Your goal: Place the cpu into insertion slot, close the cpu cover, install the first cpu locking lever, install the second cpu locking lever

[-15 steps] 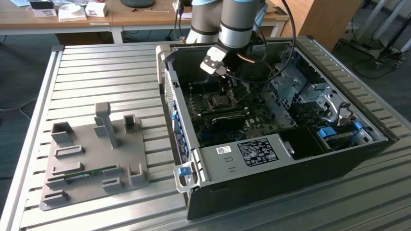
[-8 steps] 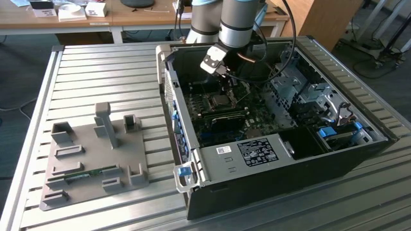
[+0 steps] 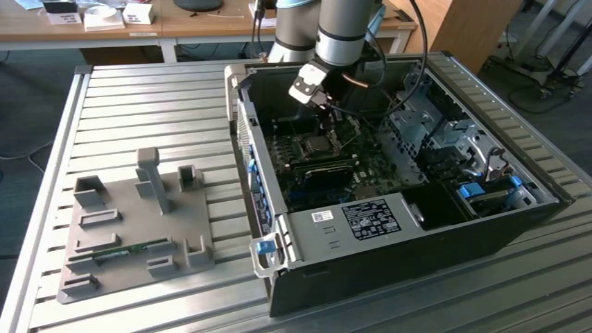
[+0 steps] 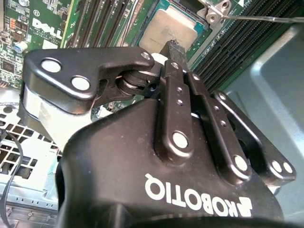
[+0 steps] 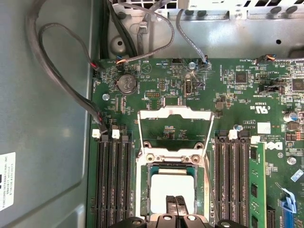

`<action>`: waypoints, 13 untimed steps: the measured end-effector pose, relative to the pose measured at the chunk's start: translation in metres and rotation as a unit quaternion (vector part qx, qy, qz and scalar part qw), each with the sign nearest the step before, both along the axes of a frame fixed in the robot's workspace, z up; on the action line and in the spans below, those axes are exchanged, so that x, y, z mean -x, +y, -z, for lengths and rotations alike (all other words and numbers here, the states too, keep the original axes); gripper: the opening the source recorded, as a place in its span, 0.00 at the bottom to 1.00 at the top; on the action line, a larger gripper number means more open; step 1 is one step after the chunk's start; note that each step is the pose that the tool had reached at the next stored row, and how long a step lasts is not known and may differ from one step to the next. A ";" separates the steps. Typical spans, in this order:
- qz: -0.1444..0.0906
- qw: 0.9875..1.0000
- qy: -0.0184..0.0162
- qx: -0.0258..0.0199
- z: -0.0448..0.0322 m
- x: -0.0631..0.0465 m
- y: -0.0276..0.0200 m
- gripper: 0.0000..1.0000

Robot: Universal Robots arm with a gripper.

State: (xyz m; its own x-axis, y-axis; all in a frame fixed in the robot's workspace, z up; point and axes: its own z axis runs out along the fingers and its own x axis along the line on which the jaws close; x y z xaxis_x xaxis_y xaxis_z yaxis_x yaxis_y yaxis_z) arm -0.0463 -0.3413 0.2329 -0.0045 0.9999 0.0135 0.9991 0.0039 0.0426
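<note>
- I see the gripper (image 3: 324, 121) reaching down into the open computer case (image 3: 398, 263), which lies on the slatted metal table (image 3: 138, 104).
- In the first wrist view its fingertips (image 5: 170, 202) are clenched together with nothing between them, right over the chip (image 5: 172, 185).
- From my second wrist view the closed tip of the gripper (image 4: 172, 47) sits at the near edge of the chip (image 4: 166, 28). I cannot tell whether it touches or hangs just above.
- The chip lies flat inside the socket (image 5: 143, 190), silver top up, square with the rim.
- The cover (image 5: 175, 112) is open, swung back off the socket. Green board shows through its square cut-out.
- A thin metal rod (image 4: 266, 19) runs off from the bracket beside the chip's corner.
- Long black memory slots (image 5: 111, 185) flank the socket on both sides.
- On the exterior view's left a grey holder tray (image 3: 185, 208) stands on the table, well apart from the case, with a green memory stick (image 3: 120, 251) in it.
</note>
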 end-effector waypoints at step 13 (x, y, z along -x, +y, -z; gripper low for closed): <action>0.000 1.000 0.000 0.000 -0.0017 0.000 -0.0001 0.11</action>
State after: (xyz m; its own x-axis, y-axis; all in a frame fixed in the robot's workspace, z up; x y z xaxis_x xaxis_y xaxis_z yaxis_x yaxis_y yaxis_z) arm -0.0464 -0.3413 0.2346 -0.0045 0.9999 0.0130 0.9991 0.0039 0.0423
